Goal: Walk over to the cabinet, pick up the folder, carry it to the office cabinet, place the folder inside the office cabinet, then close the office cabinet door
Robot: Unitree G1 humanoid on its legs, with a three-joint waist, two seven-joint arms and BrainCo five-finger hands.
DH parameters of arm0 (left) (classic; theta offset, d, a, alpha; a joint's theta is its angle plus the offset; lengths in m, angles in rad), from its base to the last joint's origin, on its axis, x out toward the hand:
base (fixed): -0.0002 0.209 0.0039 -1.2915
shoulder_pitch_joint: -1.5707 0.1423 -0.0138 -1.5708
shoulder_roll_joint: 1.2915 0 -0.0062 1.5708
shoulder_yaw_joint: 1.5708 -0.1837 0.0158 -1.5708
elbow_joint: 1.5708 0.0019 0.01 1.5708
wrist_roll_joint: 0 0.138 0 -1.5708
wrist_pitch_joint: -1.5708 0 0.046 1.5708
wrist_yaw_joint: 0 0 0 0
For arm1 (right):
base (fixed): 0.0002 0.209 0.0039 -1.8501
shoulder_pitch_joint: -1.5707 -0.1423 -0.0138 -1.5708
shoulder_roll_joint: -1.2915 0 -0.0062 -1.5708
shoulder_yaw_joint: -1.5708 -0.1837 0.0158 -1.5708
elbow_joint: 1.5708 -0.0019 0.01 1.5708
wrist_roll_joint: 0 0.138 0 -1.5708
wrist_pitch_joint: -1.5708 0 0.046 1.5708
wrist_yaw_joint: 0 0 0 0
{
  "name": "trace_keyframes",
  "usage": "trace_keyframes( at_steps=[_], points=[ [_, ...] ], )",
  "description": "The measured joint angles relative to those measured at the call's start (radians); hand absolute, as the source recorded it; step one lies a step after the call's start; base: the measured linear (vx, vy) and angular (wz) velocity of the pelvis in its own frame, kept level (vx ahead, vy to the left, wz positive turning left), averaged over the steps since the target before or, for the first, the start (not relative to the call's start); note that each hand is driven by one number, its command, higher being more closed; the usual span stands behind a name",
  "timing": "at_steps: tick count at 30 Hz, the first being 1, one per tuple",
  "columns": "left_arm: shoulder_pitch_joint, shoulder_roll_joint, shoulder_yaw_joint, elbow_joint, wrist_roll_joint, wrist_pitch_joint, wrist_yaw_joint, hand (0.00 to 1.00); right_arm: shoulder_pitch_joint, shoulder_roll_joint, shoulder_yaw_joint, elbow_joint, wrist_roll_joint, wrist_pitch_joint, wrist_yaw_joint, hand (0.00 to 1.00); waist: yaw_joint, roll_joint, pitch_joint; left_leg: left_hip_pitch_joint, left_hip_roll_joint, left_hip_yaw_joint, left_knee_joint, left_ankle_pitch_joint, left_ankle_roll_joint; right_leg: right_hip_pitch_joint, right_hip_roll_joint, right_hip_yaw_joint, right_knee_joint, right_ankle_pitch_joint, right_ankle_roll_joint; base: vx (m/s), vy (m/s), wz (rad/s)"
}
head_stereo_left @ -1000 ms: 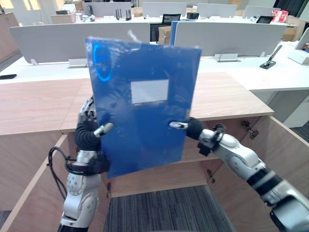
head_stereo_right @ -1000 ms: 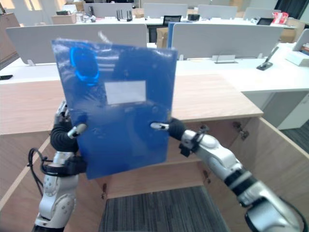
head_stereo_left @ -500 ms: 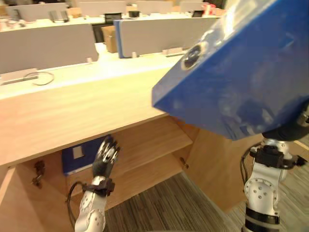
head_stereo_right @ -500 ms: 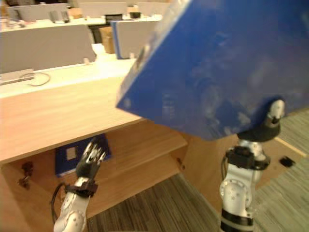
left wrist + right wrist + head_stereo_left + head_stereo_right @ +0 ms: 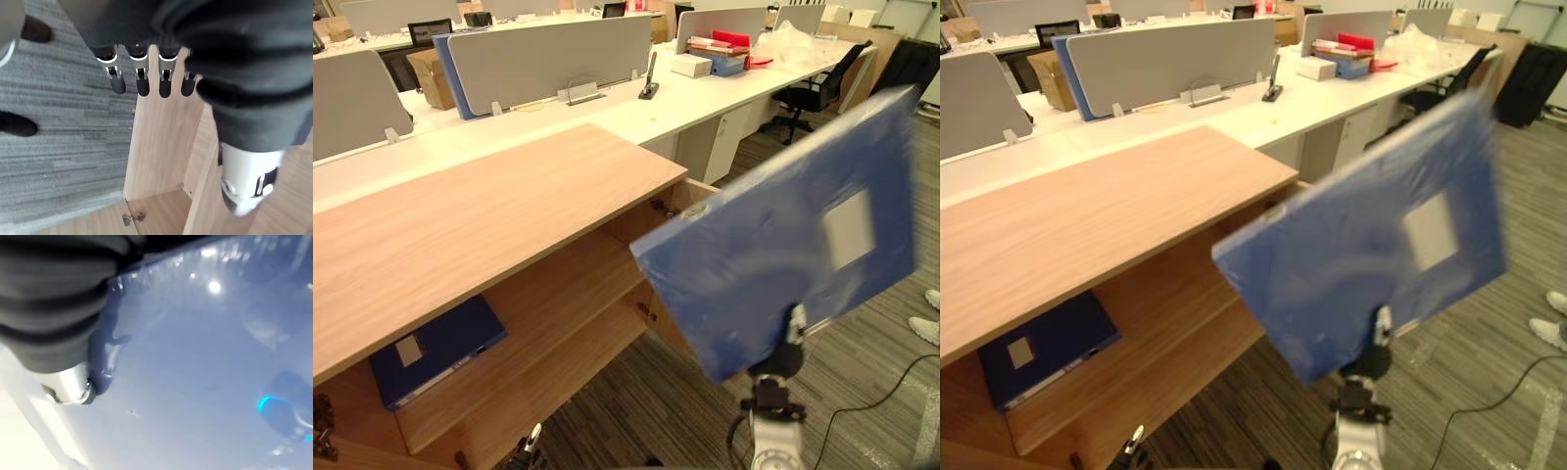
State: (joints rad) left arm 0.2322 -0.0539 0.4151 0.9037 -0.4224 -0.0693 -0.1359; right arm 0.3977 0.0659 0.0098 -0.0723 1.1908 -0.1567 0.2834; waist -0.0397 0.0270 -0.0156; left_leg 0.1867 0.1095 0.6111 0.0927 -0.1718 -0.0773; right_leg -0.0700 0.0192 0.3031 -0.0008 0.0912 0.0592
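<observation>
The thumb (image 5: 100,376) of the right hand (image 5: 787,354) presses flat on the near face of the blue folder (image 5: 783,264), pinching it at its lower edge (the fingers behind the folder are hidden). The folder is held in the air, tilted with its right end higher and its white label (image 5: 850,228) facing the camera, to the right of the open cabinet (image 5: 489,215) and above the grey carpet (image 5: 636,411). The left hand (image 5: 142,83) hangs low at the near left with fingers straight and holding nothing, beside a wooden door panel (image 5: 161,147). Inside the cabinet a second blue folder (image 5: 435,350) lies flat on the shelf (image 5: 558,323), at its left. Beyond the cabinet stand white desks (image 5: 636,108) with grey dividers (image 5: 548,49), and an office chair (image 5: 818,86) at far right.
</observation>
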Motion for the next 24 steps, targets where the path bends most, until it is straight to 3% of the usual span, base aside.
trace_keyframes(
  at_steps=[4, 10, 14, 20, 24],
  points=[
    [0.002, -0.003, 0.014, 0.056, 0.106, 0.002, 0.004, 0.00, 0.009, -0.007, -0.016, 0.269, 0.047, 0.053, -0.002, 1.00, 0.010, 0.038, 0.034, 0.015, 0.008, 0.007, 0.005, -0.001, -0.003, -0.030, 0.001, -0.056, 0.090, -0.072, -0.011, -0.01, -0.025, -0.02],
    [0.010, -0.009, 0.054, 0.080, 0.114, 0.003, 0.014, 0.00, -0.037, -0.051, -0.017, 0.558, 0.063, 0.113, -0.003, 1.00, 0.053, 0.047, 0.044, 0.041, 0.042, -0.005, 0.022, -0.009, -0.029, -0.035, 0.003, -0.156, 0.176, -0.128, -0.022, 0.03, -0.033, 0.09],
    [0.008, -0.011, 0.057, 0.080, 0.094, 0.004, 0.025, 0.00, -0.102, -0.078, 0.004, 0.617, 0.045, 0.123, -0.008, 1.00, 0.072, 0.047, 0.043, 0.039, 0.052, -0.050, 0.023, -0.007, -0.033, -0.033, -0.007, -0.216, 0.215, -0.160, -0.022, 0.05, -0.031, 0.38],
    [0.006, -0.013, 0.088, 0.077, 0.094, 0.004, 0.044, 0.00, -0.241, -0.118, 0.140, 0.616, -0.007, 0.128, -0.016, 1.00, 0.114, 0.040, 0.040, -0.009, 0.055, -0.164, 0.033, -0.004, -0.038, -0.033, -0.043, -0.329, 0.258, -0.217, -0.017, 0.06, -0.024, 0.59],
    [-0.011, -0.011, 0.125, 0.065, 0.067, 0.004, 0.057, 0.00, -0.385, -0.118, 0.145, 0.591, -0.074, 0.124, -0.055, 1.00, 0.149, 0.035, 0.079, -0.158, 0.093, -0.269, 0.244, -0.073, -0.003, -0.035, -0.061, -0.425, 0.273, -0.230, -0.012, 0.06, -0.033, 0.62]
  ],
)
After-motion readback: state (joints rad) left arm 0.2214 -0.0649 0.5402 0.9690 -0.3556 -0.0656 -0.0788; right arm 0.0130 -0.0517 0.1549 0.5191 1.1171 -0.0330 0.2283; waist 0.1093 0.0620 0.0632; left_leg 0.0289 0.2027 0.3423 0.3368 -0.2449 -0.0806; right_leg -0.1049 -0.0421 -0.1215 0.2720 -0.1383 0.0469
